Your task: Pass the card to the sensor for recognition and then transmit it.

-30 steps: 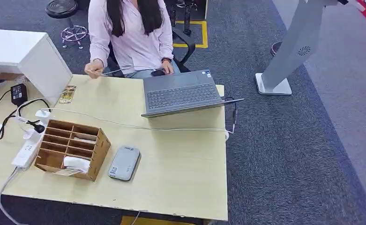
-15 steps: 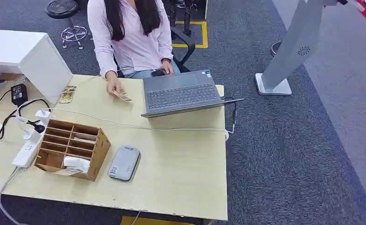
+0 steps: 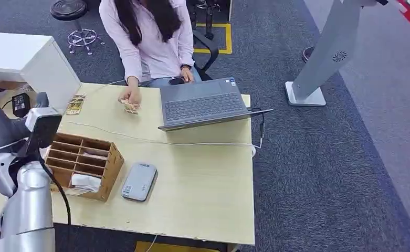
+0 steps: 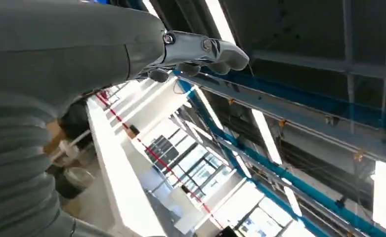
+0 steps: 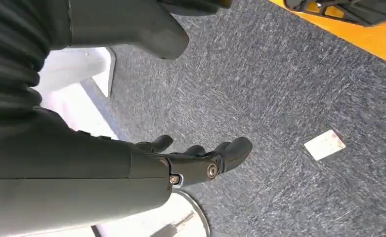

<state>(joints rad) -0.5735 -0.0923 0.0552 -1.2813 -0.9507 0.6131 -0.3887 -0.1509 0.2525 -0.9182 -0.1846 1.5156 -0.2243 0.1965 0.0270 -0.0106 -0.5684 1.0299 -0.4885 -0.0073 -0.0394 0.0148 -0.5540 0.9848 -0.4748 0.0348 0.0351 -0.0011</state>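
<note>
Our left hand [image 4: 200, 52] empty, fingers loosely apart | right hand [image 5: 200, 160] likewise | risk: fumbling the person's card [image 3: 129, 106] across the desk [image 3: 202, 184].

silver left arm [image 3: 27, 210], black cable, dark-fingered hands

Grey carpet floor [image 3: 318, 173], pale wooden desk [image 3: 202, 194], black stool [image 3: 69, 9], white cabinet [image 3: 34, 63], ceiling strip lights [image 4: 267, 136].

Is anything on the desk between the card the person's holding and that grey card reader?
Only the white cable crosses the desk between the card in the person's hand and the grey card reader. It lies flat. The wooden organizer sits beside the reader, off that line.
</note>
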